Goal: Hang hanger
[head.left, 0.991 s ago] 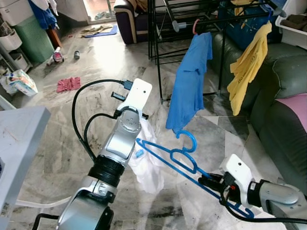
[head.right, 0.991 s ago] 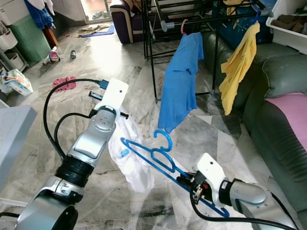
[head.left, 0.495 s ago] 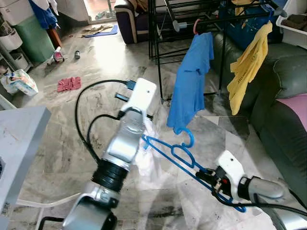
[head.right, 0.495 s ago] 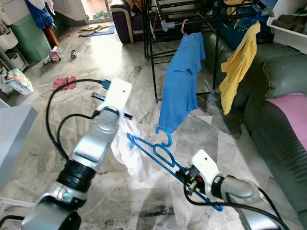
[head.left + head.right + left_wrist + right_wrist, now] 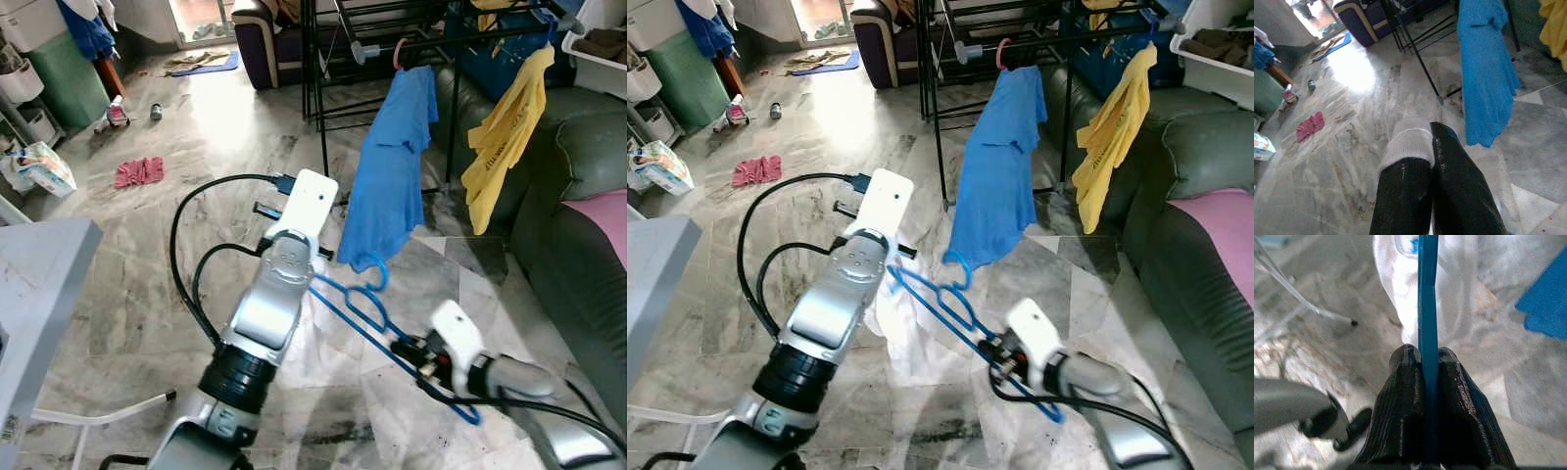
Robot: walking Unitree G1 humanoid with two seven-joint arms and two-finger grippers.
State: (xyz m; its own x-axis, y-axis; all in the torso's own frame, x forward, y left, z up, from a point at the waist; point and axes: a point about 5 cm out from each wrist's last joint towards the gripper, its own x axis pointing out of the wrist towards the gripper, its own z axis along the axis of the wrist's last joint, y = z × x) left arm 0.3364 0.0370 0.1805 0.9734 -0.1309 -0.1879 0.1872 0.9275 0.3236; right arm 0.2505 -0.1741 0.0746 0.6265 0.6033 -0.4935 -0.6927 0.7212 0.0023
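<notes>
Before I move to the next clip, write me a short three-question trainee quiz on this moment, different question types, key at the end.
1. True or false: the right hand is shut on the blue hanger.
2. The left hand grips: A) white cloth B) yellow shirt C) nothing.
3. Fill in: the blue shirt hangs from the black ____.

Key: 1 true. 2 A. 3 rack.

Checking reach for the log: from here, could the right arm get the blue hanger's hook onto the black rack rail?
Probably not yet. The right gripper is shut on the blue hanger low over the floor, and the black rack rail sits higher and farther off, with the blue shirt hanging between.
</notes>
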